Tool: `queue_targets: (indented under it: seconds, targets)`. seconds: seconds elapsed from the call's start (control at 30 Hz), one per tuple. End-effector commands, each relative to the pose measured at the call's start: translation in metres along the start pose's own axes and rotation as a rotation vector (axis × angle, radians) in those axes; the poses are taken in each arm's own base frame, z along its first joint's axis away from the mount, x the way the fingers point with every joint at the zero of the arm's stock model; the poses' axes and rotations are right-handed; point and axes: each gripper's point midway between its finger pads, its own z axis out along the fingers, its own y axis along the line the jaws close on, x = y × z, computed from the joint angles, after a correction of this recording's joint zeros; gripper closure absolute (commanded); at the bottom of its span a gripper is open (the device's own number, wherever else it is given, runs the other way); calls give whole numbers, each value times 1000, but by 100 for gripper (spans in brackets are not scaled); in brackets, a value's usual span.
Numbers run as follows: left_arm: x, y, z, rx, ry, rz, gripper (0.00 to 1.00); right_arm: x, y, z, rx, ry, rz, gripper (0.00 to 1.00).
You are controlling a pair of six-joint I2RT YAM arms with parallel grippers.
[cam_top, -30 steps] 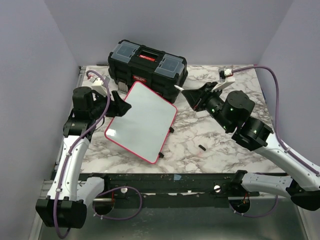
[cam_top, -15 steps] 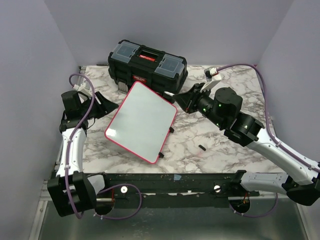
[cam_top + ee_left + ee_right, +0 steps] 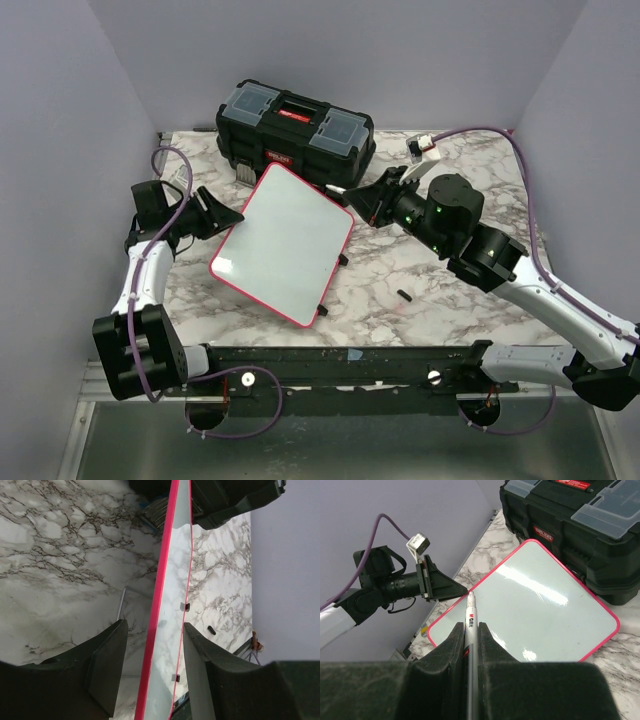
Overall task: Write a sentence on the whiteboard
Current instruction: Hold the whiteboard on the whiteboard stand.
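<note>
While looking for written words, finding none on the whiteboard (image 3: 283,243), so judging the writing itself as not yet begun and all of the sentence as remaining. Seeing only preparation: pinching a thin marker pen (image 3: 471,611) tightly with the right gripper (image 3: 469,630), tip pointing forward, hovering just beside the board's corner at 2 o'clock and, as far as the top view is telling, not touching the face. Straddling the board's 9 o'clock edge with the left gripper (image 3: 152,630), jaws standing about half wide, pink rim passing between them; not being able to tell whether pressing on it already. Finding the board near the middle of the marble table (image 3: 430,270), turned askew, with the black toolbox (image 3: 295,130) just beyond at 12 o'clock, the far corner touching or nearly touching it. Noticing a glossy white face reflecting the light, a thin pink-red rim, rounded corners, and small black tabs peeking out at the 4 o'clock side, the board being propped up well above the table.
</note>
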Motion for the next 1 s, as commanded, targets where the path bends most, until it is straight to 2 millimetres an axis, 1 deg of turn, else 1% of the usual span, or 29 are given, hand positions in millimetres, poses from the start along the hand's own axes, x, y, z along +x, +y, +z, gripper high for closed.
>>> queue_targets:
  seconds: [0.0, 0.1, 0.3, 0.43, 0.57, 0.63, 0.7, 0.83, 0.97]
  targets:
    - [2, -11, 5, 68, 38, 13, 53, 1, 6, -7, -29, 17, -4, 99]
    - [5, -13, 8, 82, 53, 16, 55, 2, 6, -7, -31, 20, -9, 99]
    - [12, -14, 12, 88, 84, 19, 61, 6, 7, -7, -45, 28, -14, 99]
    - [14, -14, 14, 92, 94, 18, 69, 7, 8, -7, -50, 33, -13, 99]
    - [11, -17, 15, 99, 90, 29, 76, 9, 7, -7, -51, 37, -13, 99]
    - [11, -19, 14, 106, 88, 36, 82, 10, 7, -6, -49, 39, -14, 99]
    - [10, -22, 14, 111, 84, 45, 89, 13, 8, -4, -60, 49, -16, 99]
    - [9, -25, 12, 116, 77, 64, 100, 23, 14, 2, -102, 84, -41, 99]
    - [7, -29, 10, 120, 67, 85, 100, 40, 28, 6, -200, 152, -87, 99]
